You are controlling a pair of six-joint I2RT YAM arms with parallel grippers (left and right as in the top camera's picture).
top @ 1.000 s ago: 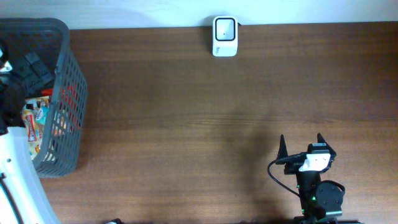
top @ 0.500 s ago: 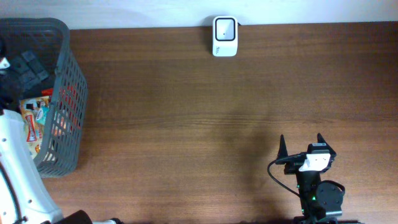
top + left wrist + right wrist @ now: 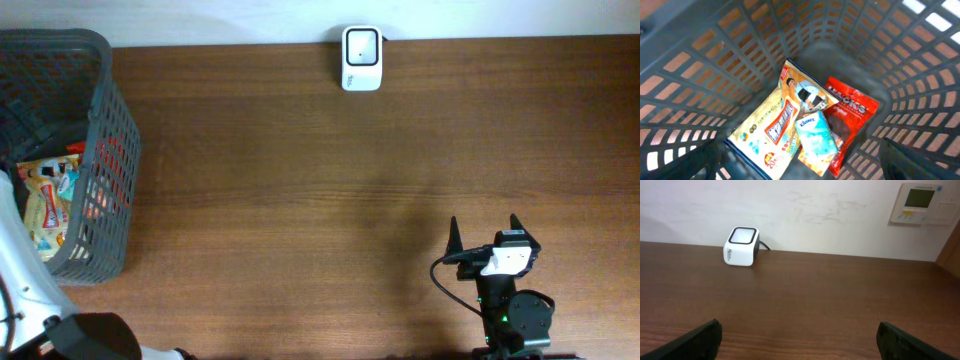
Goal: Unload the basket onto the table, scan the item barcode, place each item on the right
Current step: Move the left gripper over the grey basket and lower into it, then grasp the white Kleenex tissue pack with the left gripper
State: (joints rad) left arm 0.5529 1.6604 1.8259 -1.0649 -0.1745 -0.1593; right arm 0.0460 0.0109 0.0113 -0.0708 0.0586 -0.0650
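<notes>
The yellow printed snack packet [image 3: 771, 127] lies on the bottom of the grey plastic mesh basket [image 3: 715, 65]. A pale blue tissue pack [image 3: 816, 137] lies on top of it, and a red bag [image 3: 852, 107] is partly under both.

Nearest, at the near right of the brown wooden table [image 3: 300, 180], the right gripper [image 3: 484, 228] points to the far side. Its two fingers are spread wide and there is nothing between them.

The basket stands at the left side of the table. The left gripper [image 3: 800, 150] hangs inside it, above the packets, with its fingers also wide apart and empty.

At the far edge, near the middle, the white box-shaped barcode scanner [image 3: 361, 58] stands against the white wall, well apart from the basket. A white control panel [image 3: 920, 202] is on the wall behind.
</notes>
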